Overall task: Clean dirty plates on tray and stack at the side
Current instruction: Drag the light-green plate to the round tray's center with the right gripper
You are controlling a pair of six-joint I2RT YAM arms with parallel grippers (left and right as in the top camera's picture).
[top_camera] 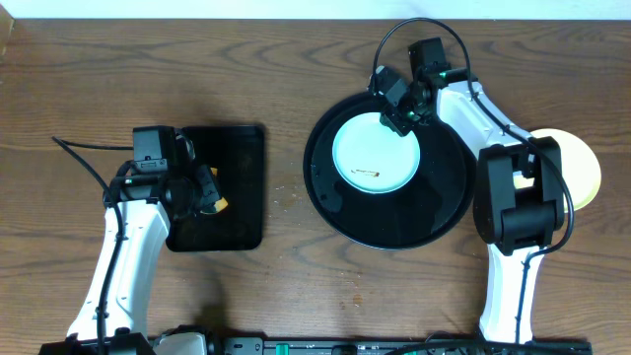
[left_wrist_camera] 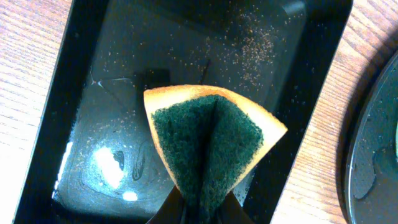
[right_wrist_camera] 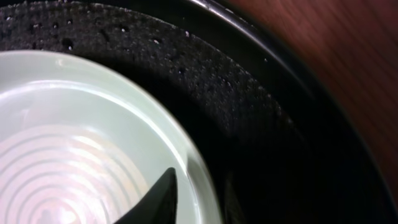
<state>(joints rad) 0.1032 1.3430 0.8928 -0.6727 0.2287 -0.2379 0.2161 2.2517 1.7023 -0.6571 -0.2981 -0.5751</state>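
Overhead view: blue plate, smeared brown, lies on the round tray. Right gripper meets its rim at 1 o'clock, one finger inside, probably to steady it; whether it has clamped cannot be told. Left gripper, at 9 o'clock, pinches a folded sponge above the rectangular tray, ready for wiping.

The overhead camera looks straight down from high above the brown wooden table. The left wrist camera sits behind the left gripper and looks down past the folded orange and green sponge between its jaws, near the small black rectangle tray below. The right wrist camera is very close to the pale blue-white round plate at the jaws of the right gripper, with the big round shiny black tray beyond. The overhead view shows both trays and that plate too.
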